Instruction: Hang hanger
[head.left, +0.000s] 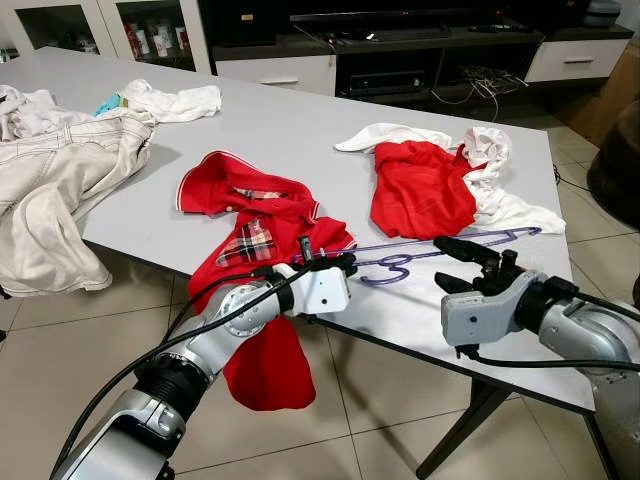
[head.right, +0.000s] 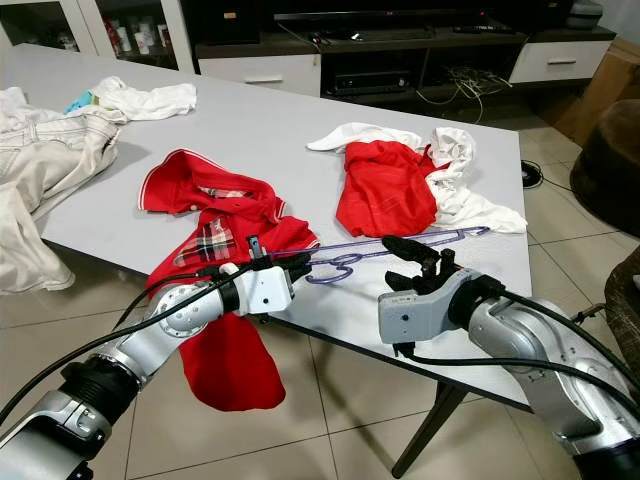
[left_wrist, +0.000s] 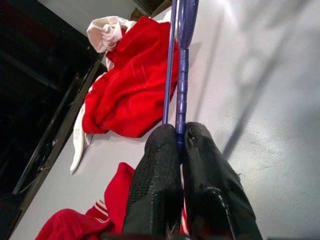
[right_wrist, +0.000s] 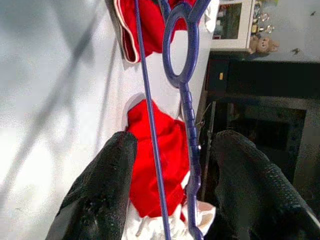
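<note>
Over the near edge of the grey rectangular table (head.left: 300, 130), a thin purple plastic hanger (head.left: 440, 246) lies stretched between the two arms, its hook loop at about 6 o'clock of the bar. The left gripper (head.left: 340, 262) is clamped tight on the hanger's left end; in the left wrist view its black fingers (left_wrist: 155, 185) press together on the purple rod (left_wrist: 181, 90). The right gripper (head.left: 452, 266) sits at the hanger's right part with its fingers spread apart, and in the right wrist view the purple rod (right_wrist: 150, 125) and loop (right_wrist: 179, 45) run between them without clear contact

At 9 o'clock of the hanger, a red polo shirt with a plaid collar lining (head.left: 255, 225) drapes over the table edge under the left arm, crowding that end. At 12 o'clock, a crumpled red garment (head.left: 420, 190) lies tangled with a white cloth (head.left: 495, 180), just beside the hanger's far side. Well apart at 10 o'clock, cream-coloured denim jeans (head.left: 60, 190) hang off the table's left edge, with another white garment (head.left: 170, 100) beyond. Behind the table stands a dark low TV cabinet (head.left: 400, 50) on the tiled floor (head.left: 60, 360)
</note>
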